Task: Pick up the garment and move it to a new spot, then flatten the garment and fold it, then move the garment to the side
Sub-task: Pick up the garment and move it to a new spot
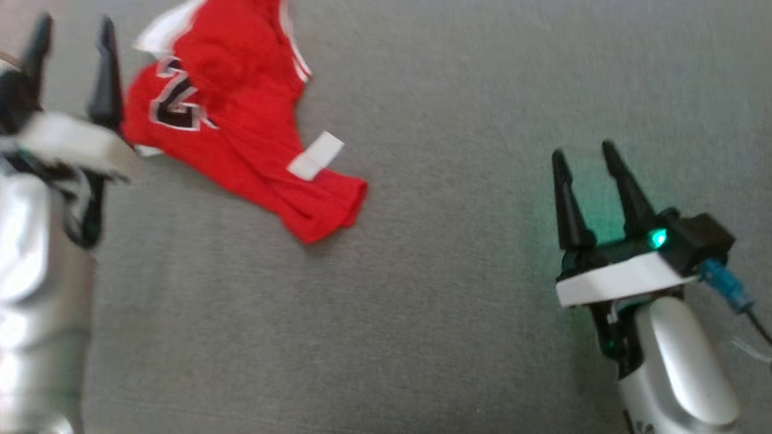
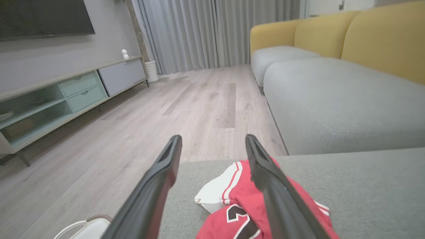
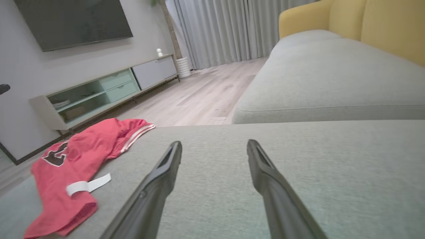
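The garment is a red jersey with white trim, a black number and a white tag, lying crumpled on the grey cushion at the upper left of the head view. My left gripper hovers open just left of it, with nothing between its fingers. Seen from the left wrist, the garment lies under and right of the open fingers, near the cushion's edge. Far to the right, my right gripper stands open above bare cushion. From the right wrist, the garment lies well left of the open right gripper.
The grey cushion stretches wide between the grippers. A grey and yellow sofa stands beyond it. Wooden floor drops off past the cushion edge. A low TV cabinet lines the far wall, with grey curtains behind.
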Tool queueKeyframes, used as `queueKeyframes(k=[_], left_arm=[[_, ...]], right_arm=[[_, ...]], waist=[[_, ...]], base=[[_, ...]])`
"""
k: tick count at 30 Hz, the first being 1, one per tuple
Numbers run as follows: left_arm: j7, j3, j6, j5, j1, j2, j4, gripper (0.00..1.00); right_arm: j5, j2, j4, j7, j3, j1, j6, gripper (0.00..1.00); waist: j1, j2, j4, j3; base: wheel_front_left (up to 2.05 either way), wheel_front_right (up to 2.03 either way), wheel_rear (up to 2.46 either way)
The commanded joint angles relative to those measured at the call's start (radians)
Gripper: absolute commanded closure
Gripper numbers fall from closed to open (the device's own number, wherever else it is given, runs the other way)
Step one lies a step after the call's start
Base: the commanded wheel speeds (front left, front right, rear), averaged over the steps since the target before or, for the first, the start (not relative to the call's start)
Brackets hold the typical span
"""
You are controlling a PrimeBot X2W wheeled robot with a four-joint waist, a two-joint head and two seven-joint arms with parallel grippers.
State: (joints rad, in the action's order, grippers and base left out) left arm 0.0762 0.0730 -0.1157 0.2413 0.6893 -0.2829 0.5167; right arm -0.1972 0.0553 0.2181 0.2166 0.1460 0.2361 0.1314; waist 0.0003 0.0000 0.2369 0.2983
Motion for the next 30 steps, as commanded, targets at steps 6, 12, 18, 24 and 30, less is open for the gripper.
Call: queueKeyframes(k=[6, 12, 18, 24, 30], left_arm=[[-0.169, 0.063, -0.014, 0.017, 0.193, -0.122, 0.171, 0.00], [-0.281, 0.122, -0.015, 0.064, 0.262, -0.155, 0.323, 0.00], [-0.289, 0.191, -0.015, 0.178, 0.283, -0.145, 0.370, 0.47], [-0.238, 0.259, -0.015, 0.265, 0.293, -0.156, 0.342, 1.00], [-0.124, 0.289, -0.015, 0.344, 0.313, -0.176, 0.305, 1.00]], right_arm=[[0.021, -0.005, -0.122, -0.022, -0.012, 0.047, -0.001, 0.00], [0.024, -0.005, -0.157, -0.027, -0.017, 0.046, -0.001, 0.00], [0.024, -0.005, -0.167, -0.025, -0.024, 0.044, -0.001, 0.00], [0.026, -0.005, -0.168, -0.026, -0.021, 0.047, -0.001, 0.00], [0.020, -0.005, -0.158, -0.024, -0.013, 0.047, -0.001, 0.00]], waist=[[-0.0003, 0.0000, -0.115, 0.152], [-0.0003, 0.0000, -0.148, 0.191], [-0.0003, 0.0000, -0.158, 0.201], [-0.0003, 0.0000, -0.153, 0.194], [-0.0003, 0.0000, -0.150, 0.156]], base=[[0.00, 0.00, 0.00], [0.00, 0.00, 0.00], [0.00, 0.00, 0.00], [0.00, 0.00, 0.00], [0.00, 0.00, 0.00]])
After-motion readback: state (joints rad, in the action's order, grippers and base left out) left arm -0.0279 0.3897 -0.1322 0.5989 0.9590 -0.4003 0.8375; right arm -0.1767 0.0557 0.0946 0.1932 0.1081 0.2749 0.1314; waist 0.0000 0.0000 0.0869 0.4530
